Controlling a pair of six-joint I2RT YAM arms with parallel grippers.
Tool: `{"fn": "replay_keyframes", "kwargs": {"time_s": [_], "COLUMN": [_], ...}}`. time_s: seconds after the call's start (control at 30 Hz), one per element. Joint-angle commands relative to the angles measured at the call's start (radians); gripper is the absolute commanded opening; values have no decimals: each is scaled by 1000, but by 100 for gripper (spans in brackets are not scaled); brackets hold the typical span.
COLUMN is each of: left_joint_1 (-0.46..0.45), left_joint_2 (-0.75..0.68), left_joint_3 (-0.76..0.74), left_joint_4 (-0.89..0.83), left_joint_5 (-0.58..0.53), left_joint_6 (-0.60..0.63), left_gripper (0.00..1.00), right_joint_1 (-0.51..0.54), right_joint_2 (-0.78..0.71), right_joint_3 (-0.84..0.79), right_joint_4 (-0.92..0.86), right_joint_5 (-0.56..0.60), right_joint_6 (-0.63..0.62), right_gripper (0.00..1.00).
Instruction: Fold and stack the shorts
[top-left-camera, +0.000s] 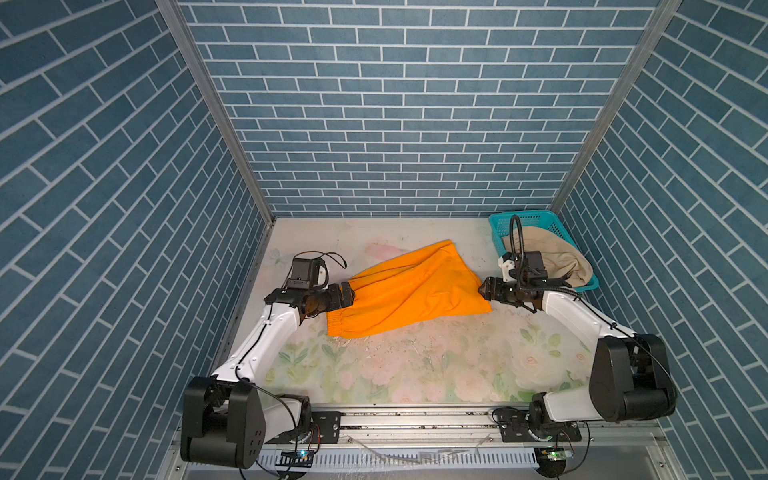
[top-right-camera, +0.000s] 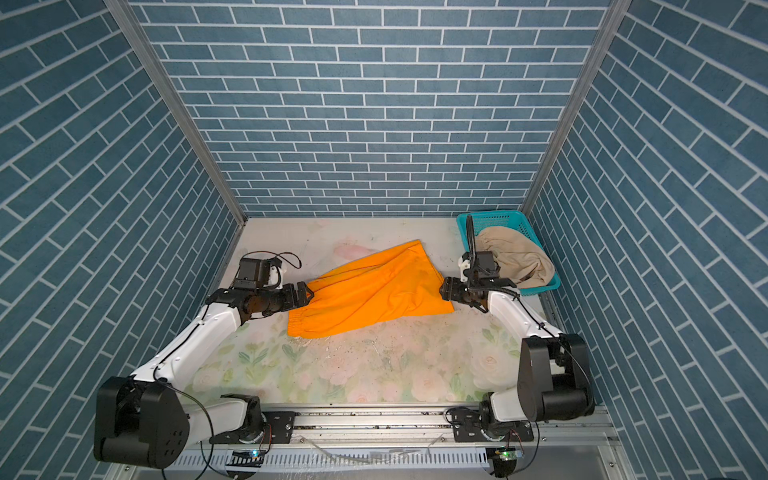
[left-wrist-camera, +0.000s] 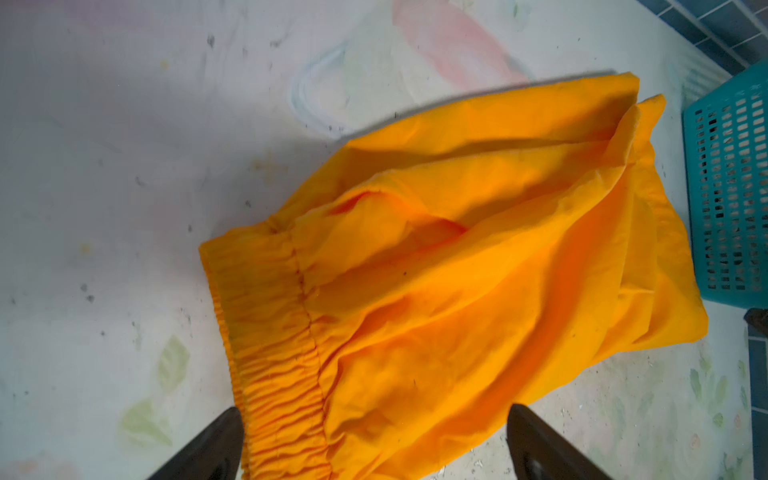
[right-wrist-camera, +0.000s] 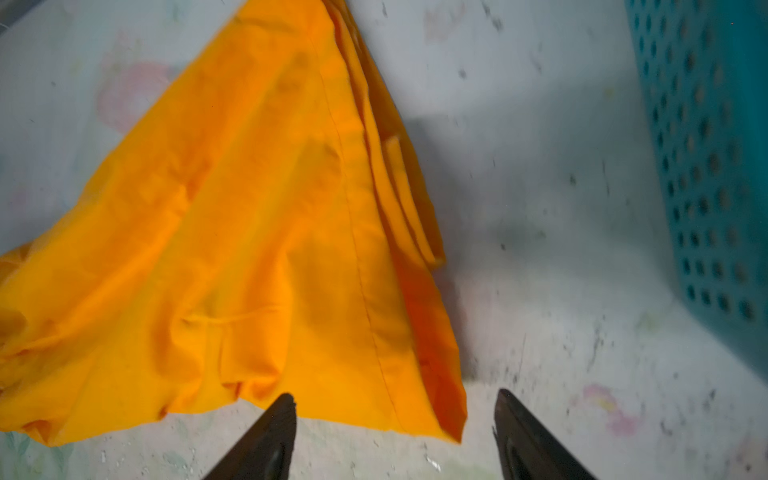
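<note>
- Progress, in both top views: orange shorts (top-left-camera: 407, 291) lie at the middle of the tabletop (top-left-camera: 415, 374), waistband (top-left-camera: 338, 322) to the near left and leg hems to the far right. They look doubled leg over leg, which I judge to be a first fold, though the cloth is rumpled.
- Left to do, as I judge it: a further fold of the orange shorts, then folding the beige shorts (top-left-camera: 561, 259), then stacking the two.
- Basket (top-left-camera: 540, 222), in both top views: it stands at the far right corner and holds the beige shorts, bunched and unfolded, with cloth lying inside its near rim. Nothing else shows in it.
- Left fingers (top-left-camera: 347, 293) sit at the waistband end and right fingers (top-left-camera: 487, 286) at the hem end. Neither lifts any cloth.
- Left wrist view: left fingers (left-wrist-camera: 208, 449) are spread wide on either side of the waistband (left-wrist-camera: 270, 332) and grasp nothing. The orange shorts (left-wrist-camera: 457, 291) rest on the tabletop, with the basket (left-wrist-camera: 731, 187) near their hems.
- Right wrist view: right fingers (right-wrist-camera: 266, 440) stand apart and empty. A hem corner of the orange shorts (right-wrist-camera: 249, 228) lies between and just ahead of them. Several hem layers show along one edge, which fits a fold in half. The basket (right-wrist-camera: 706, 145) stands apart from the cloth, its contents hidden here.
</note>
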Motion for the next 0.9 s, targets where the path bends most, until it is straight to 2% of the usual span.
{"fn": "replay_keyframes", "kwargs": {"time_s": [0.0, 0.1, 0.3, 0.4, 0.53, 0.67, 0.87], "left_joint_1": [-1, -3, -3, -4, -4, -4, -4], "left_joint_2": [-45, -69, -44, -6, 29, 56, 83], "left_joint_3": [-58, -102, -161, -174, -200, -212, -203], "left_joint_4": [35, 161, 191, 212, 237, 238, 199], "left_joint_5": [97, 211, 199, 198, 189, 176, 129], "left_joint_6": [-52, -82, -71, -75, -77, -70, -49], "left_gripper": [100, 100, 99, 92, 87, 83, 82], "right_joint_1": [-2, -2, -5, -9, -15, -15, -12], "right_joint_2": [-69, -88, -26, 20, 96, 183, 294], "right_joint_3": [-93, -177, -232, -246, -247, -257, -254], "right_joint_4": [133, 253, 408, 475, 552, 663, 803], "right_joint_5": [-11, 8, 5, -12, -40, -86, -189], "right_joint_6": [129, 201, 237, 258, 280, 322, 348], "right_gripper": [76, 76, 76, 76, 75, 68, 48]}}
